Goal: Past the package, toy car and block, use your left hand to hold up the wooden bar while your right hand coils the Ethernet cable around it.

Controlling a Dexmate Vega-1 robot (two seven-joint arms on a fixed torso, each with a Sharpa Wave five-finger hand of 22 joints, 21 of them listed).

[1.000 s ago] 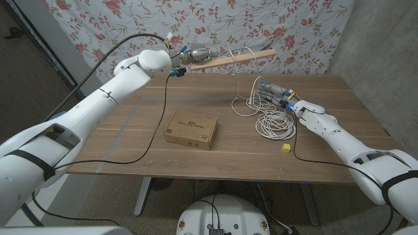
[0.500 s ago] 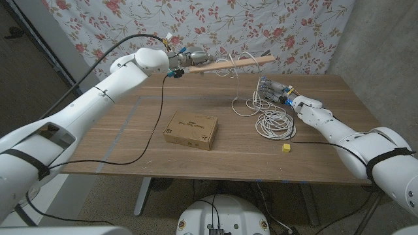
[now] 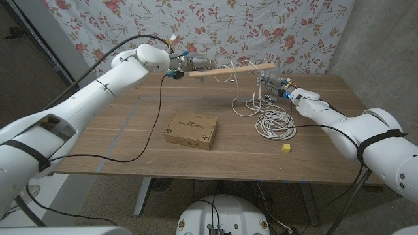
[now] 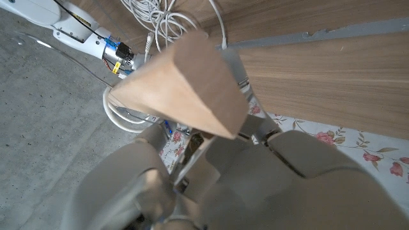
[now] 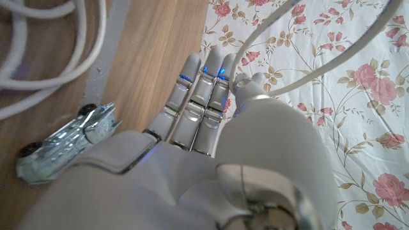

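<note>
My left hand [image 3: 189,63] grips one end of the wooden bar [image 3: 238,68] and holds it up over the table's far side, roughly level. In the left wrist view the bar's cut end [image 4: 185,83] juts from that hand [image 4: 211,185]. The white Ethernet cable [image 3: 274,123] loops over the bar, hangs down and lies coiled on the table. My right hand [image 3: 271,83] is lifted beside the bar's free end, and a strand of the cable runs into its fingers [image 5: 204,96]. The silver toy car [image 5: 64,150] sits on the table by this hand.
A flat cardboard package [image 3: 191,129] lies mid-table. The small yellow block [image 3: 285,148] sits near the front right, beside the cable coil. A black cable [image 3: 153,124] trails across the table's left half. A floral cloth hangs behind the wooden table [image 3: 117,143].
The bar's free end has dropped lower, so the bar is more level. My right hand has moved up and toward the table's back, nearer the bar's free end.
</note>
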